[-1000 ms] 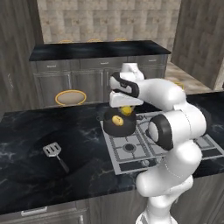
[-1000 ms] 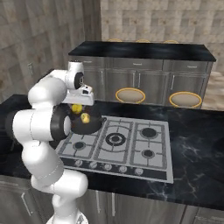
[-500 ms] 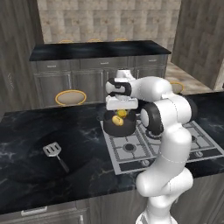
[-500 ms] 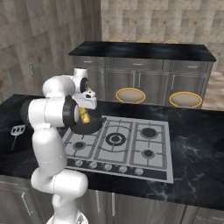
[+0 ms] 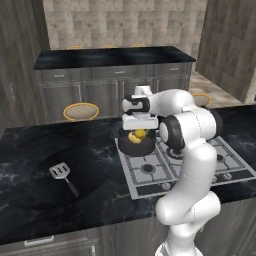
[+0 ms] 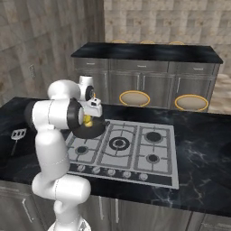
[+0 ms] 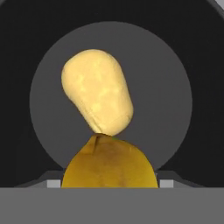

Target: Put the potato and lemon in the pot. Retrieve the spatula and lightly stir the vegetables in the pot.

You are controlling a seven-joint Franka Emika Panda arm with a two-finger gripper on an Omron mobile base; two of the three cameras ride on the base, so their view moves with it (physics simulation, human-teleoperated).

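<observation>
The pot (image 5: 135, 146) stands on the hob's rear left burner, and is also visible as a dark round pot (image 6: 88, 131) from the right. In the hand view the pale potato (image 7: 98, 94) lies on the pot's grey floor (image 7: 175, 87). My gripper (image 7: 109, 183) hangs just above the pot, shut on the darker yellow lemon (image 7: 109, 164), which sits close over the potato. From the left base view the gripper (image 5: 136, 131) points down over the pot with the lemon (image 5: 136, 135) below it. The spatula (image 5: 63, 175) lies flat on the counter to the left, its head also visible as a spatula (image 6: 18, 134).
The grey gas hob (image 6: 135, 149) covers the counter to the right of the pot. My own white arm (image 5: 190, 135) bends over the hob. Black counter (image 5: 30, 150) spreads around the spatula. Round stools (image 6: 133, 98) and cabinets stand behind.
The arm's elbow has swung round and the gripper has come down a little over the pot with the lemon in it. Pot, potato and spatula have stayed put.
</observation>
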